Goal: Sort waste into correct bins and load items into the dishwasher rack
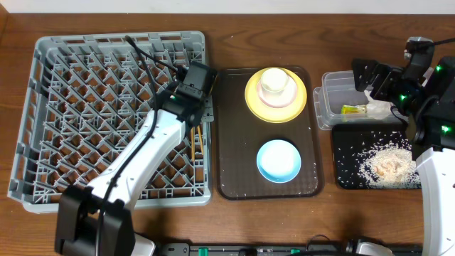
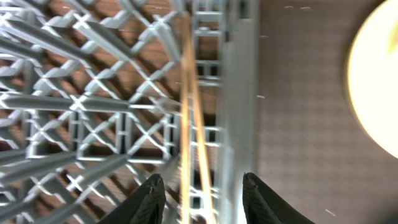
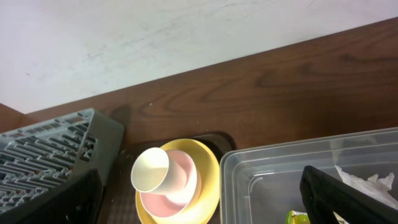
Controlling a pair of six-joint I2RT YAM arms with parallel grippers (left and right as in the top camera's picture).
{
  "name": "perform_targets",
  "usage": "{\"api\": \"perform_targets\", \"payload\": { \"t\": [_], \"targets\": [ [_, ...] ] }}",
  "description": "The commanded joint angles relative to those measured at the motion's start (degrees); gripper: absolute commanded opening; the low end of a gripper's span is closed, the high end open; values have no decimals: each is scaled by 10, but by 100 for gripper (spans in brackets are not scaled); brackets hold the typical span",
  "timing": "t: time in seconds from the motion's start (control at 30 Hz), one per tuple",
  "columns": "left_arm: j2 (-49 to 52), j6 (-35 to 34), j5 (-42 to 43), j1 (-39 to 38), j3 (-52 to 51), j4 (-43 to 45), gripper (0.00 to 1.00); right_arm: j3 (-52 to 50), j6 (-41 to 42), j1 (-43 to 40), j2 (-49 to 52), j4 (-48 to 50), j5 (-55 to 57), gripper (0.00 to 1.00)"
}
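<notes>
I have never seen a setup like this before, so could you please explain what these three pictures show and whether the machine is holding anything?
These are two robot arms at a wooden table. One picture looks down from above; the other two come from cameras on each wrist.

The left gripper hangs open over the grey dishwasher rack, just above the wooden chopsticks lying in it; it holds nothing.

The right gripper is open and empty over the clear tub, which holds a snack wrapper and a white napkin. Beside it, a black tray carries rice scraps.

Between them, a brown serving tray bears a yellow plate with stacked cups, and a blue bowl.
</notes>
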Motion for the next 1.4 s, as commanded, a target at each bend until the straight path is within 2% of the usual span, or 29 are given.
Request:
{"api": "perform_targets", "payload": {
  "t": [0.0,0.3,0.33,0.43,0.53,0.63,0.73,0.8,0.83,0.93,1.17,1.37],
  "targets": [
    [-34,6,86,2,16,-14,43,0,-9,-3,0,-1,-7,99],
    [-5,12,242,2,210,-160,34,0,-9,-3,0,-1,-7,99],
    [1,15,257,2,230,-172,31,0,-9,-3,0,-1,-7,99],
    [22,19,281,-3,279,-171,15,0,-9,-3,0,-1,-7,99],
    [35,19,281,-21,289,-122,6,0,-9,-3,0,-1,-7,99],
    [54,19,278,-57,289,-60,6,0,-9,-3,0,-1,-7,99],
    [86,19,238,-97,289,-4,10,0,-9,-3,0,-1,-7,99],
    [112,19,199,-120,289,25,17,0,-9,-3,0,-1,-7,99],
    [126,19,184,-130,289,40,25,0,-9,-3,0,-1,-7,99],
    [171,21,162,-149,289,85,28,0,-9,-3,0,-1,-7,99],
    [251,44,104,-156,289,143,29,0,-9,-3,0,-1,-7,99],
    [284,45,103,-156,289,156,29,0,-9,-3,0,-1,-7,99]
  ]
}}
